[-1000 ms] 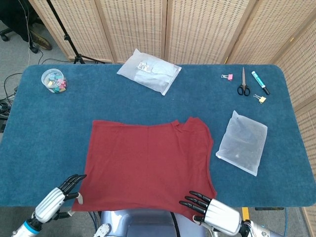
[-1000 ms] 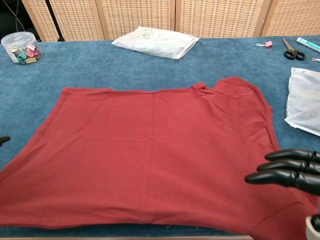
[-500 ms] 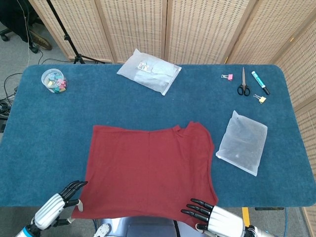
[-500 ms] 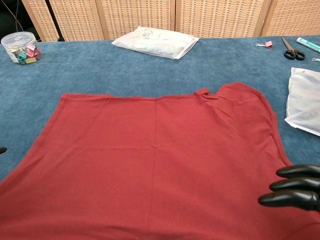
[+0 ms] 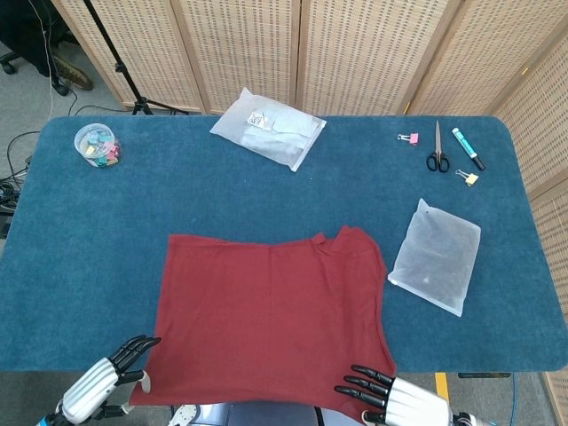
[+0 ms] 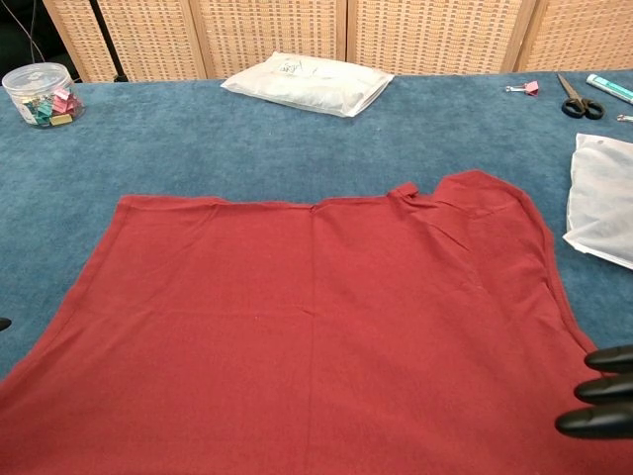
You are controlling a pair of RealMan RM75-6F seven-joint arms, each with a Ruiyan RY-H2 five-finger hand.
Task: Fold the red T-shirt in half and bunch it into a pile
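The red T-shirt (image 5: 271, 319) (image 6: 307, 336) lies flat on the blue table (image 5: 89, 248), collar to the right, its near hem hanging over the front edge. At the near left corner of the shirt, my left hand (image 5: 111, 382) has its fingers on the hem and appears to pinch it. My right hand (image 5: 390, 399) is at the near right corner with its dark fingers laid over the cloth, holding the hem. In the chest view the right hand's fingertips (image 6: 603, 391) show at the lower right, and a left fingertip at the left edge.
A white packet (image 5: 268, 128) lies at the back middle, and a clear bag (image 5: 436, 256) lies right of the shirt. A jar of clips (image 5: 96, 145) stands back left. Scissors (image 5: 437, 151), a marker (image 5: 468, 148) and binder clips (image 5: 407, 138) sit back right.
Both hands have drawn back toward the table's front edge. The shirt has slid toward me with them, and its far edge now lies lower on the table.
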